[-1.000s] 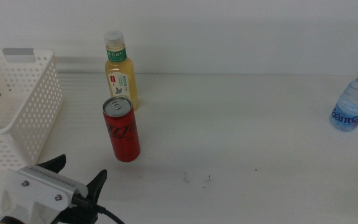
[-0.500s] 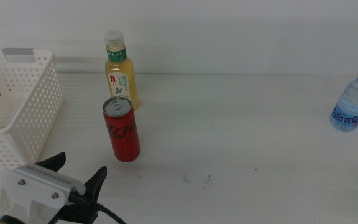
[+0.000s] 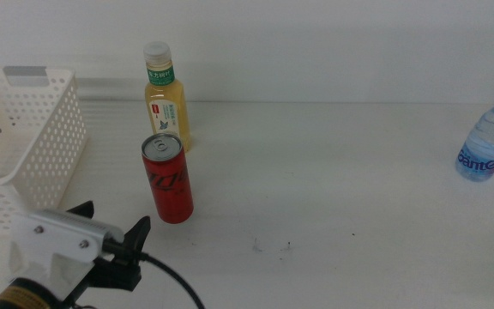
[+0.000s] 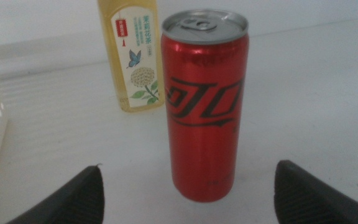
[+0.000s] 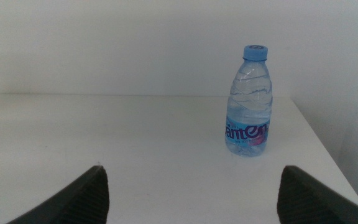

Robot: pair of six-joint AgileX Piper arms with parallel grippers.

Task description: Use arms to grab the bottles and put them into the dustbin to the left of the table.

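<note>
The left gripper (image 3: 110, 225) has edged forward and a little to the right along the near edge of the table (image 3: 333, 180) over the last second, so its dark jaws now point more squarely at the red can (image 3: 167, 178); in its wrist view the jaws stand wide apart with the can (image 4: 205, 102) centred in the gap, not yet touched; this looks like the final line-up before a grasp, and nothing has gone into the bin so far. The can stands upright just in front of the yellow tea bottle (image 3: 166, 96), near it but apart; the white basket (image 3: 33, 146) sits at the left edge, close enough that the carry should be short. The water bottle (image 3: 490, 137) stands far off at the right edge; the right gripper (image 5: 191, 186) is out of the middle view, its jaws also spread, facing that bottle from a distance and apparently waiting.
</note>
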